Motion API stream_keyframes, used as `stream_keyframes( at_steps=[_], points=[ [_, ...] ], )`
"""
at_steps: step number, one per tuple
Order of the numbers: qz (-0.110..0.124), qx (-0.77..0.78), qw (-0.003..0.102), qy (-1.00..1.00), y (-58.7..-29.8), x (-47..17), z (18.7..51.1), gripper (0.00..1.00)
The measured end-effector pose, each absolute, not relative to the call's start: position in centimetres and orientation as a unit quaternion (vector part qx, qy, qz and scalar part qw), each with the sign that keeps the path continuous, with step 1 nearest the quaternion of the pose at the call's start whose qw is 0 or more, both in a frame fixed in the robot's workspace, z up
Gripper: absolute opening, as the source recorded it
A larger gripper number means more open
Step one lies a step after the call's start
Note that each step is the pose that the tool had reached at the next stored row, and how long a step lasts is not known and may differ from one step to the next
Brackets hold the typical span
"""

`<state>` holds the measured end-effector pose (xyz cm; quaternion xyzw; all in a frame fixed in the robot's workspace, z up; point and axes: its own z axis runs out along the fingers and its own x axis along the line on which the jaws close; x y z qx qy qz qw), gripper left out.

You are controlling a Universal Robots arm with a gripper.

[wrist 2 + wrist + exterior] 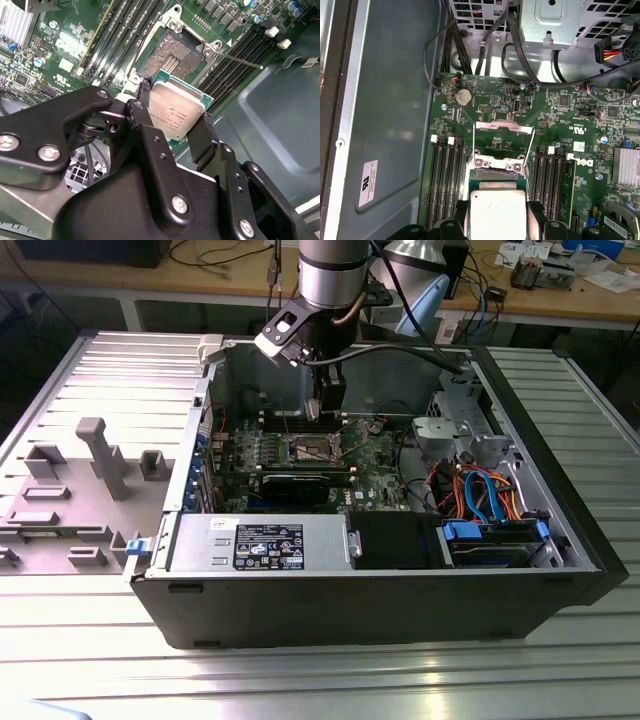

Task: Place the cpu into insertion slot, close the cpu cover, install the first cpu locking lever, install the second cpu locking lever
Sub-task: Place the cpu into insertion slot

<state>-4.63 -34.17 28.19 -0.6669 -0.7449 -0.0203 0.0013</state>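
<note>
The hand [174, 119] is clenched on the cpu [176, 111], one black finger [143, 102] on each of two opposite edges, metal top facing the cameras. The chip hangs flat over the green board inside the open computer case [300, 590], not yet seated. The insertion slot [172, 59] lies just ahead of the chip's free leading edge and lower, so the two overlap only at the near rim. In the first wrist view the chip's sides look square to the slot's. Beyond the slot, the cpu cover [503, 127] stands swung open, leaving the dark centre bare.
</note>
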Motion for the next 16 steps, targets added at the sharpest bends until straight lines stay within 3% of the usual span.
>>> stream_keyframes(
  at_steps=[16],
  points=[
    [-0.017, -0.692, 0.005, -0.722, -34.16, -4.65, 27.35, 0.55]
  ],
)
